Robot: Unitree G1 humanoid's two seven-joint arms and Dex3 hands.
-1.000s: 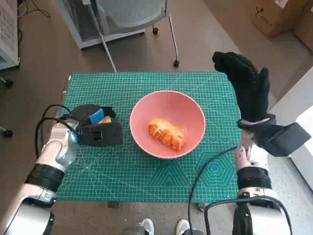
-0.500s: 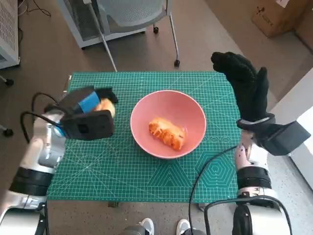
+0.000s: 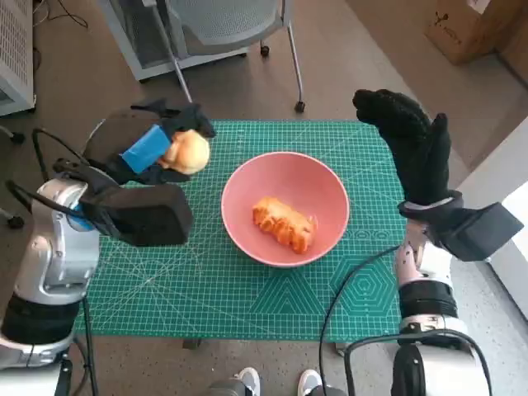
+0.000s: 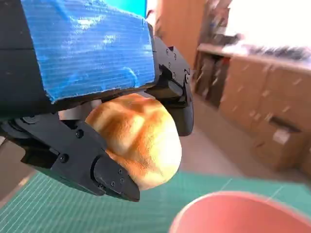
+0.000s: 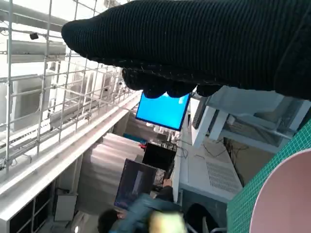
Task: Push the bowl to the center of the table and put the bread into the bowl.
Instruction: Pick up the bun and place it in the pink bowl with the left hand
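Observation:
A pink bowl (image 3: 318,186) sits near the middle of the green cutting mat (image 3: 247,280), with one orange-brown piece of bread (image 3: 283,223) lying inside it. My left hand (image 3: 157,148) holds a round golden bread roll (image 3: 187,152) in the air over the mat's far left part, left of the bowl. The left wrist view shows the roll (image 4: 133,138) clamped between the black fingers (image 4: 104,172), with the bowl's rim (image 4: 233,213) below. My right hand (image 3: 412,144) is raised over the mat's right edge, fingers spread, holding nothing.
An office chair (image 3: 223,33) stands beyond the table's far edge. Cardboard boxes (image 3: 470,29) lie on the floor at the far right. Feet (image 3: 276,384) show at the table's near edge. A person (image 5: 141,218) appears in the right wrist view.
My left hand has lifted the roll off the mat's left side and carried it up and slightly toward the bowl. The right hand and the bowl have stayed put.

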